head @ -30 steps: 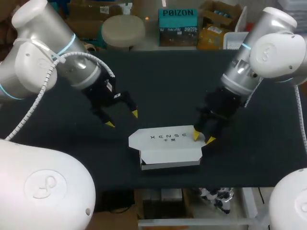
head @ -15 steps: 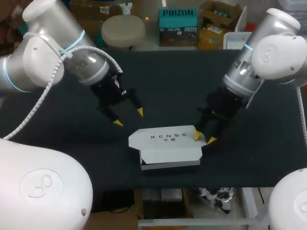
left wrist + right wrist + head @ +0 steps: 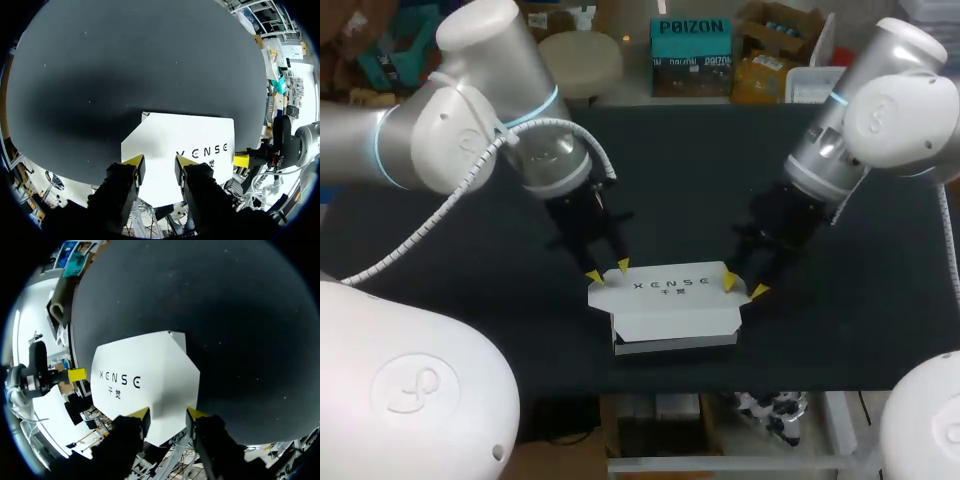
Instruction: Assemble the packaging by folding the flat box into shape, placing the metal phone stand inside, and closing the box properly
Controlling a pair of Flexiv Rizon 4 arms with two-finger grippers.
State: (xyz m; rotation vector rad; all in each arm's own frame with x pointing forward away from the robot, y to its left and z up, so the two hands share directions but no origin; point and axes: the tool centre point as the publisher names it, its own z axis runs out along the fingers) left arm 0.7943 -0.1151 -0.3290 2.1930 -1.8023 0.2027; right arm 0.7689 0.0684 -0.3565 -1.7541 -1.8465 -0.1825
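The white box (image 3: 665,300) lies near the table's front middle, its printed lid folded down over the body. My left gripper (image 3: 607,271) is at the lid's far left corner. In the left wrist view its fingers (image 3: 159,161) stand a little apart over the white lid (image 3: 185,140), with nothing held. My right gripper (image 3: 744,286) is at the box's right end, open. In the right wrist view it (image 3: 168,414) straddles the edge of the lid (image 3: 145,375). The metal phone stand is not visible in any view.
The black table cover (image 3: 860,330) stretches bare to either side of the box and behind it. The table's front edge runs close below the box. My two arms flank the box from the left and the right.
My left arm has swung right and down to the box's left corner, and its fingers have drawn closer together. The right arm and the box have not moved.
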